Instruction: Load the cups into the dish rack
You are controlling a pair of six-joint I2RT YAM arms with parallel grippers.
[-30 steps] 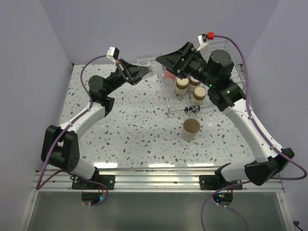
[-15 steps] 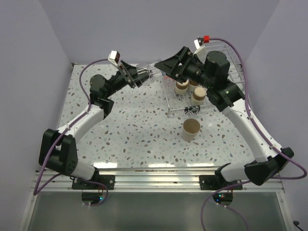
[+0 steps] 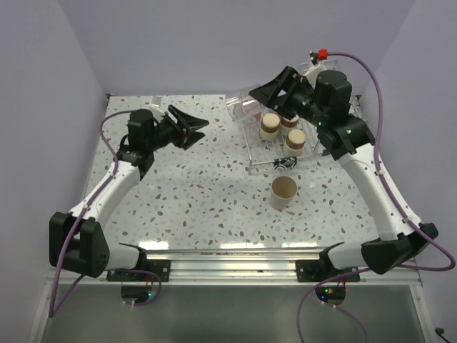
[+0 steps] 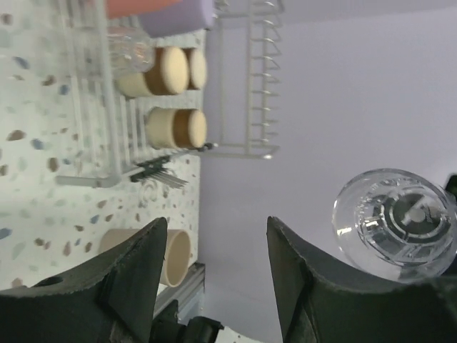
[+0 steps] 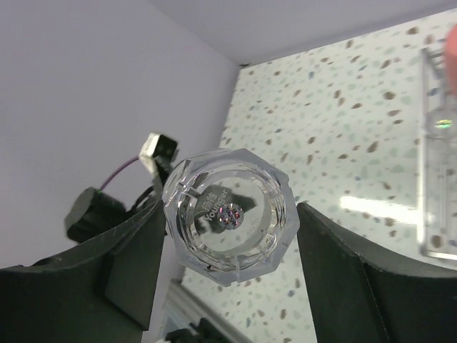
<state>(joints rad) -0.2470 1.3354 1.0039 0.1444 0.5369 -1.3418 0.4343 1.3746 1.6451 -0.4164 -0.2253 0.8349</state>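
- HANDOVER DONE: A second earlier we had seen the left gripper (image 4: 218,236) up against the clear cup (image 4: 396,225), right beside the right gripper (image 5: 230,221). By this moment it had let go and drawn back over the left part of the table (image 3: 200,200). Its jaws stood apart with nothing between them.
- The right gripper now carried the clear cup alone, its two fingers pressed to the cup's sides. The cup hung in the air on its side, base turned toward the right wrist camera, over the far left corner of the dish rack (image 3: 251,157).
- We judged that the cup had passed to the arm nearer the rack, and that setting it into the wire grid was the step left for it.
- Three brownish cups (image 3: 269,127) already sat in the rack's low grid, with a coral-red cup (image 3: 251,112) and a lavender cup (image 4: 178,11) at its far end.
- A beige cup (image 3: 283,191) stood mouth-up on the table just in front of the rack, not yet loaded.
- WRITING: We saw a short moulded word on the clear cup's base in the right wrist view, but could not read it with confidence. We found no other brand or label.
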